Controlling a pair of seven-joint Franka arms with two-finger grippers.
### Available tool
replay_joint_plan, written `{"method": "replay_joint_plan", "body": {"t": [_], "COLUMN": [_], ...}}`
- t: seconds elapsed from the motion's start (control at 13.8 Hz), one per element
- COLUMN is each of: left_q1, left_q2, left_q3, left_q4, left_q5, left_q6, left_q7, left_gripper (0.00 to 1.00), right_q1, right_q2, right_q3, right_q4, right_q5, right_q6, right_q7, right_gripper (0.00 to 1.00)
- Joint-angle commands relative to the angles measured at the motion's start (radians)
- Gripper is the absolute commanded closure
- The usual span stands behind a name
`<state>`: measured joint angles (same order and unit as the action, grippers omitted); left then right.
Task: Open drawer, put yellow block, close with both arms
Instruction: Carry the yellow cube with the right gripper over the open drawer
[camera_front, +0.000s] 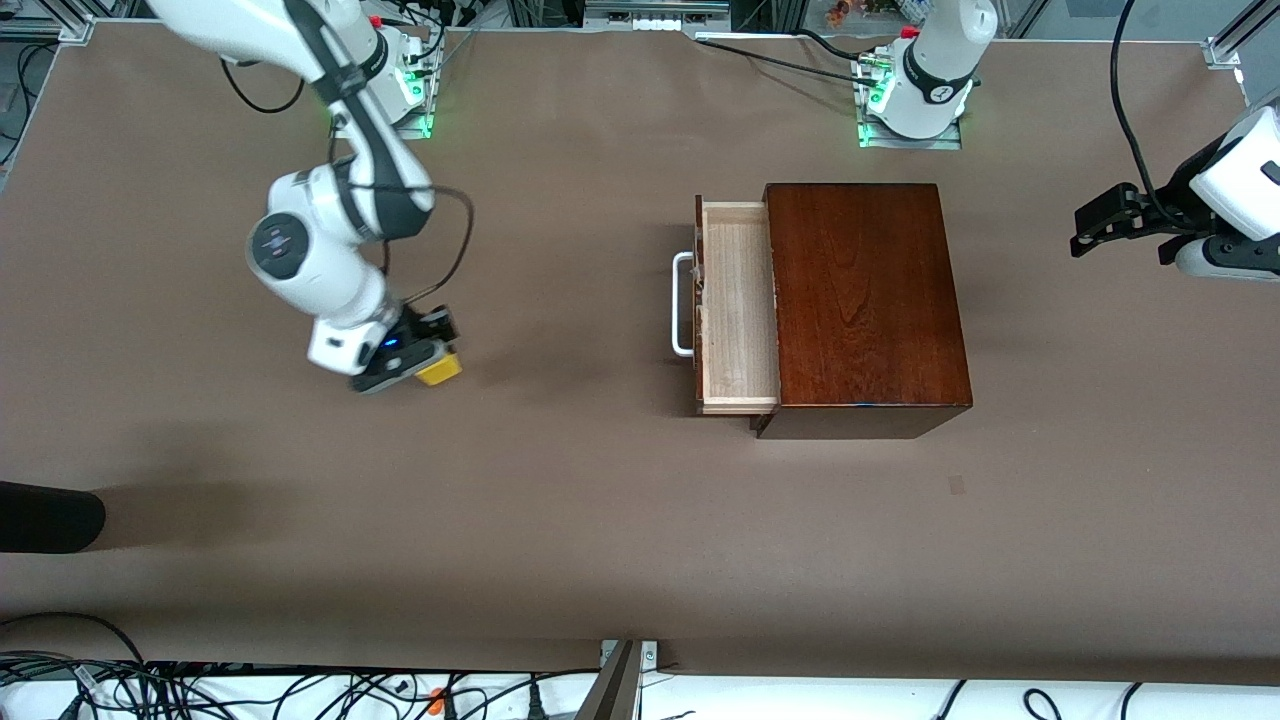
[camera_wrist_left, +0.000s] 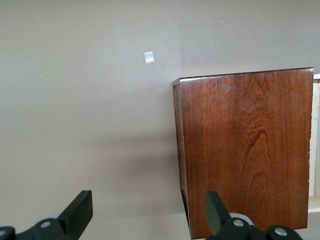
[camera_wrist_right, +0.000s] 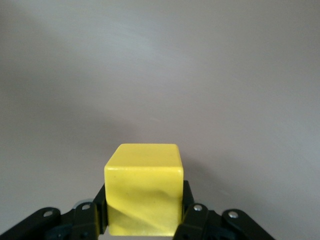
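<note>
My right gripper (camera_front: 425, 362) is shut on the yellow block (camera_front: 440, 371), low over the table toward the right arm's end. In the right wrist view the yellow block (camera_wrist_right: 142, 187) fills the space between the black fingers (camera_wrist_right: 186, 200) of my right gripper (camera_wrist_right: 143, 201). The drawer (camera_front: 738, 310) stands pulled out of the dark mahogany box (camera_front: 860, 300), its white handle (camera_front: 682, 305) facing the right arm, its pale tray empty. My left gripper (camera_front: 1080, 232) waits open over the table at the left arm's end. The left wrist view shows that gripper (camera_wrist_left: 147, 210) wide open with the box (camera_wrist_left: 245, 150) ahead.
A small patch of tape (camera_front: 957, 485) lies on the table, nearer the front camera than the box. A dark rounded object (camera_front: 45, 515) pokes in at the table's edge on the right arm's end. Cables (camera_front: 300, 690) run along the edge nearest the camera.
</note>
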<state>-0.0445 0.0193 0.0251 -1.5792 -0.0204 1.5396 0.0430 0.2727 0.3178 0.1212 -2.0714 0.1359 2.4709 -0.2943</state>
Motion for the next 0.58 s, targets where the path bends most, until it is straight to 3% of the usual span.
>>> {"method": "replay_joint_plan", "body": {"t": [0.0, 0.29, 0.51], "left_q1": [0.009, 0.005, 0.003], "left_q2": [0.014, 0.014, 0.016], "left_q3": [-0.005, -0.005, -0.005], "left_q4": [0.034, 0.034, 0.034], "left_q5": [-0.032, -0.032, -0.032], "left_q6": [-0.024, -0.024, -0.024], "left_q7": [-0.005, -0.006, -0.006], "left_gripper": [0.00, 0.00, 0.00], "right_q1": [0.006, 0.150, 0.264], "right_q2": [-0.003, 0.066, 0.101], "right_q3": [0.113, 0.120, 0.120], "right_q4": [0.074, 0.290, 0.391], "right_q5": [-0.048, -0.102, -0.243], "right_q6": [-0.036, -0.188, -0.220], "right_q7": [-0.048, -0.043, -0.043], "right_gripper": [0.90, 0.90, 0.90]}}
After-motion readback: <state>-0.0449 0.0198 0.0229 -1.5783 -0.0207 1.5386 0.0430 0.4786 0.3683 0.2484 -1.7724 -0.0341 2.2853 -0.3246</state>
